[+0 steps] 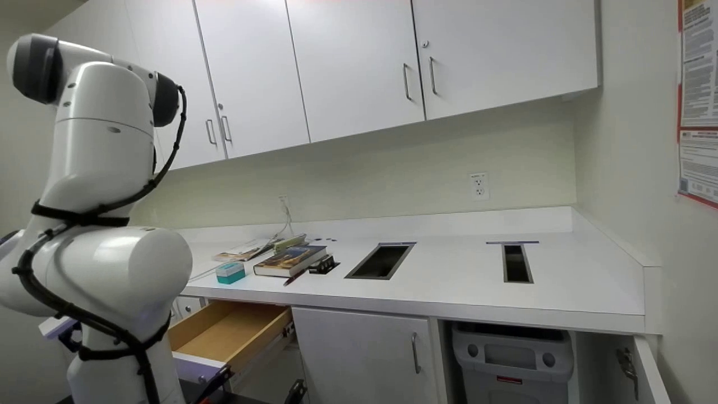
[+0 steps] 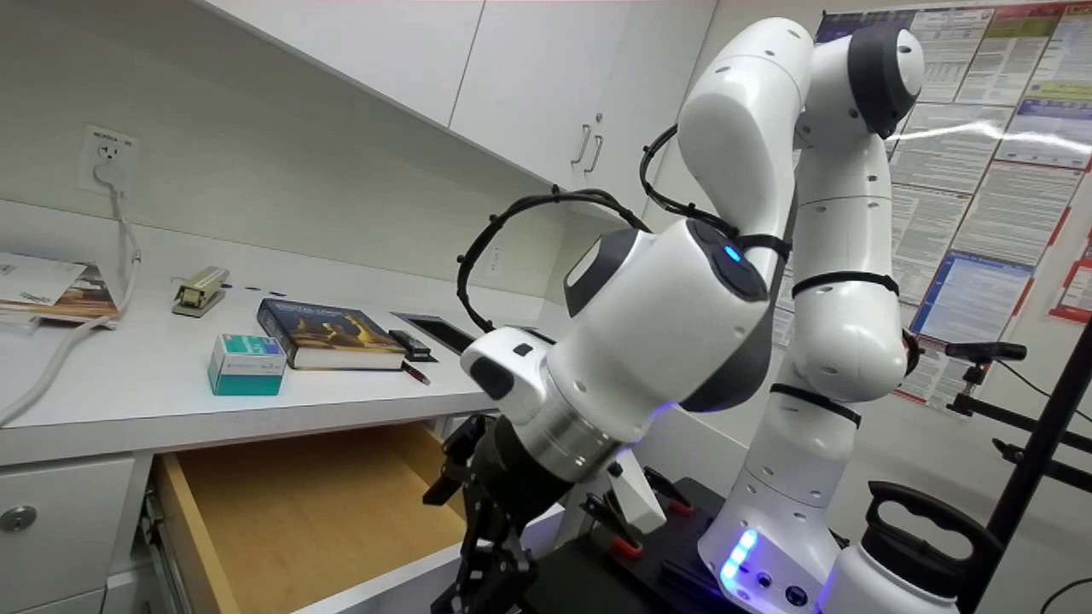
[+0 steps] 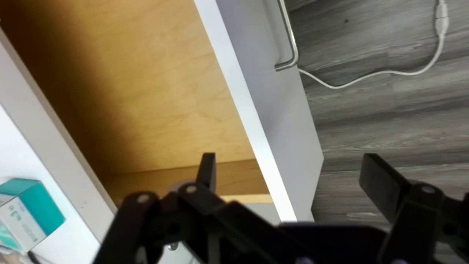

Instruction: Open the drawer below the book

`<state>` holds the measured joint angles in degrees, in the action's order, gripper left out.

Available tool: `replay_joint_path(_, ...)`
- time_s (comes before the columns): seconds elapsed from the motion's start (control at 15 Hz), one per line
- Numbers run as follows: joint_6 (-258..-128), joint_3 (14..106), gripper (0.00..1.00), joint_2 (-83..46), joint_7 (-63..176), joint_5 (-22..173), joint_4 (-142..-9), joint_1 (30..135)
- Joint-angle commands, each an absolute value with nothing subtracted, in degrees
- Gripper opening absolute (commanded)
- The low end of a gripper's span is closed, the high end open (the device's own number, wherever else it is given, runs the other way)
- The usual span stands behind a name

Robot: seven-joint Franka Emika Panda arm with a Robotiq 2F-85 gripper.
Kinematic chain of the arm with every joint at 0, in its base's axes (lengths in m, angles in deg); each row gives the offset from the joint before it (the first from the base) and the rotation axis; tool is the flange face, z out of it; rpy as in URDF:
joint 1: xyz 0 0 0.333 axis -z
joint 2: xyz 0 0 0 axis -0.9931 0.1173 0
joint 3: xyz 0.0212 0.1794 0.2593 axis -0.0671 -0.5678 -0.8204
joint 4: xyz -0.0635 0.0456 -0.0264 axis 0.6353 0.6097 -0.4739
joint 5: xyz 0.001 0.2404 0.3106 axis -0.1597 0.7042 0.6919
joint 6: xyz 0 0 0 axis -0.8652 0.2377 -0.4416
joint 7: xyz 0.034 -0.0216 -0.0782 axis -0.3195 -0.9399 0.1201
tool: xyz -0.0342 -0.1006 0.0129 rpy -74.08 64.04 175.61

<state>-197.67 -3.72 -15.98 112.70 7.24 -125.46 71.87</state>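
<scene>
See drawer (image 2: 324,503) pulled well out under bench (image 2: 153,375), below book (image 2: 337,337). Likely open enough: raise pincer (image 3: 289,163), spread wide, gripping nothing, seemingly astride front (image 3: 278,110), straight up before swinging away, to avoid hooking handle (image 3: 289,31) or nudging drawer back.

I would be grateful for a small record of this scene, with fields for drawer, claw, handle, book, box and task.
drawer: open, light wood inside showing
claw: open, holding nothing
handle: silver bar on the drawer's white front, not gripped
book: lying flat on the countertop, above the drawer
box: teal and white, on the countertop, apart from the book
task: seems done, since the drawer stands open
</scene>
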Motion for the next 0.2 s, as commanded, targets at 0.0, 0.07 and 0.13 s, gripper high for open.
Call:
replay_joint_path(0.0, -212.3, -6.2, 1.00, -27.2, 99.0, 21.2, -131.8, 80.7)
replay_joint_path(0.07, -211.9, -11.7, 1.00, -25.6, 96.1, 22.7, -132.5, 87.6)
replay_joint_path(0.13, -212.8, -12.1, 1.00, -26.7, 92.4, 26.1, -132.9, 88.9)
